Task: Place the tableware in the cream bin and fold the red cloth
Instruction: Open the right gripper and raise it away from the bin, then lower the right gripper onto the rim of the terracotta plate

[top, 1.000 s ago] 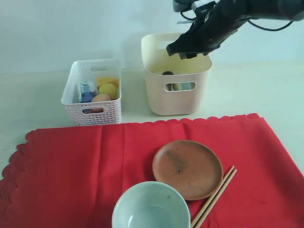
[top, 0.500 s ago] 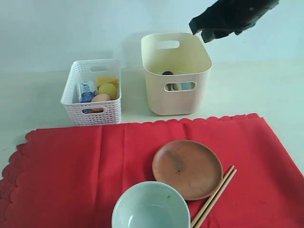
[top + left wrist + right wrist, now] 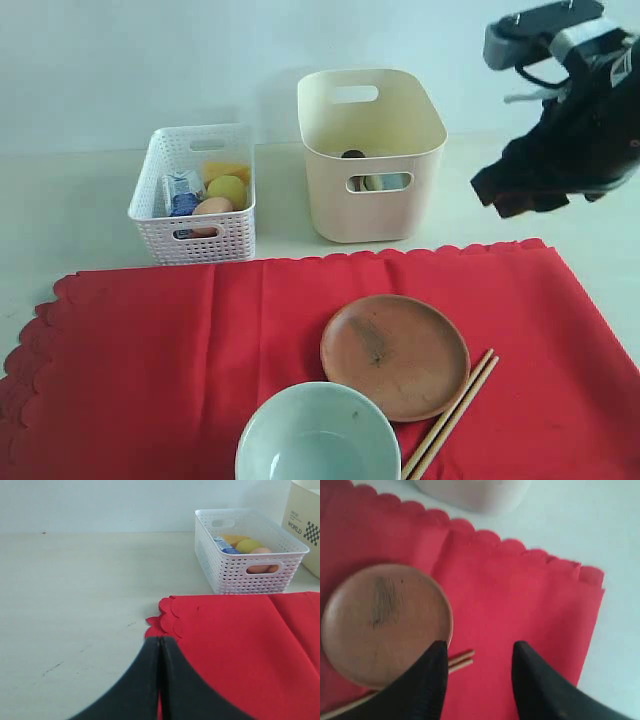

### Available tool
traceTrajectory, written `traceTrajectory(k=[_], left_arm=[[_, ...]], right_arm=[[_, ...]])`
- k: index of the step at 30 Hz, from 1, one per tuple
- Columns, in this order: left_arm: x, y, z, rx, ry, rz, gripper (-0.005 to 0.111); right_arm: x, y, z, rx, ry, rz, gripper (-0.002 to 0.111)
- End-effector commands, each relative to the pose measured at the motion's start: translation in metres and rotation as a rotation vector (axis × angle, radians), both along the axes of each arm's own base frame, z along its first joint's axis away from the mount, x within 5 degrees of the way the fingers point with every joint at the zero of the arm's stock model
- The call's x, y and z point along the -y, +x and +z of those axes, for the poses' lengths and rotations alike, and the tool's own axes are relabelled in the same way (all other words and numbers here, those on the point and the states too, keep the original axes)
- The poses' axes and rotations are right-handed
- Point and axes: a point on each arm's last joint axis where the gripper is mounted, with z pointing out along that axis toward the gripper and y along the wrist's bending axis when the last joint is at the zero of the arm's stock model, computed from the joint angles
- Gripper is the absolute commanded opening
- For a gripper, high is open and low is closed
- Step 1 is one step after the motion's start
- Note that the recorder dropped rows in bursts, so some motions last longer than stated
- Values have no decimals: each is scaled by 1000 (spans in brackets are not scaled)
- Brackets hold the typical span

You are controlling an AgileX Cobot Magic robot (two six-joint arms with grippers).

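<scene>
The red cloth [image 3: 150,360] lies spread across the table's front. On it sit the round brown plate [image 3: 395,354], the pale green bowl [image 3: 318,436] and the wooden chopsticks [image 3: 452,414]. Behind the cloth stands the cream bin [image 3: 372,150], with some tableware dimly visible through its handle hole. My right gripper [image 3: 515,195] hangs open in the air, right of the bin and above the cloth's far right corner. In the right wrist view its gripper [image 3: 479,647] is empty, above the chopsticks [image 3: 460,660] and the plate [image 3: 385,622]. My left gripper [image 3: 160,641] is shut and empty at the cloth's [image 3: 240,645] scalloped corner.
A white lattice basket [image 3: 195,195] left of the bin holds a lemon [image 3: 227,189], an egg [image 3: 213,206] and a small blue-white carton [image 3: 183,190]. The basket [image 3: 247,550] also shows in the left wrist view. Bare table lies behind and beside the cloth.
My right arm has left the spot over the cream bin and swung right and down, toward the cloth's far right corner. Nothing on the table has moved.
</scene>
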Motion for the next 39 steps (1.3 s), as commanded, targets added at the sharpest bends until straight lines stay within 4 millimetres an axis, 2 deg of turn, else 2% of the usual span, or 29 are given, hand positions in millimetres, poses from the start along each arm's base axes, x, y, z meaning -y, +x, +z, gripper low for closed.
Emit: traceTrajectory(k=[1,9,14,25,31,39], left_arm=[[0,0,0,12,-8,2,0],[0,0,0,12,-8,2,0],[0,0,0,12,-8,2,0],[0,0,0,12,-8,2,0],[0,0,0,12,-8,2,0],[0,0,0,12,-8,2,0]], right_arm=[[0,-3,-32,-141,-45,1,40],[-25,24,-105,-332,40,119,42],[-19,44,-131,-410,114,86,48],[1,72,-156,-466,192,58,47],[-5,77,-164,-549,264,102,47],[-7,79,-179,-612,278,107,47]])
